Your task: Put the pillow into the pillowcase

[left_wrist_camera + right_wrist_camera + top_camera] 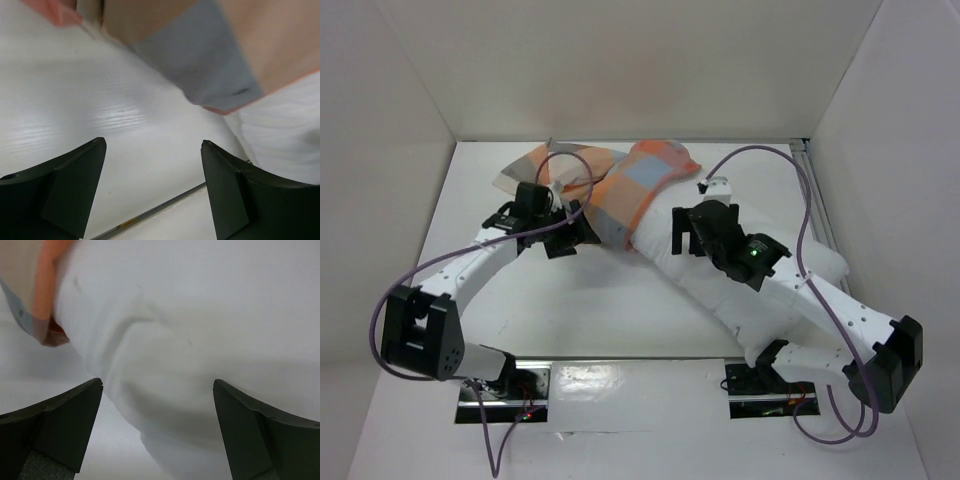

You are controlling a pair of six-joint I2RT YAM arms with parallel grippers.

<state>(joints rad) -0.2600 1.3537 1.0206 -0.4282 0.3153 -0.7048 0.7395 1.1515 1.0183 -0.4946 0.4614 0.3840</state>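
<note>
Pillow partway into its case; both grippers wide and empty.
The near end of the pillow (710,290) lies bare on the white table (570,320), running diagonally away from the right arm's base; its far end is tucked inside the pillowcase (620,190). The right gripper (158,381) hovers over the bare white bulk, fingers spread wide, gripping nothing. The left gripper (153,141) is likewise spread and empty, just short of the case's grey-and-orange hem. The pillow looks light, plump and squashy, likely to buckle if shoved; pinch a deep fold mid-body. The case looks thin, limp and prone to bunching; best taken at the mouth hem. No brand, label or writing is readable anywhere.
</note>
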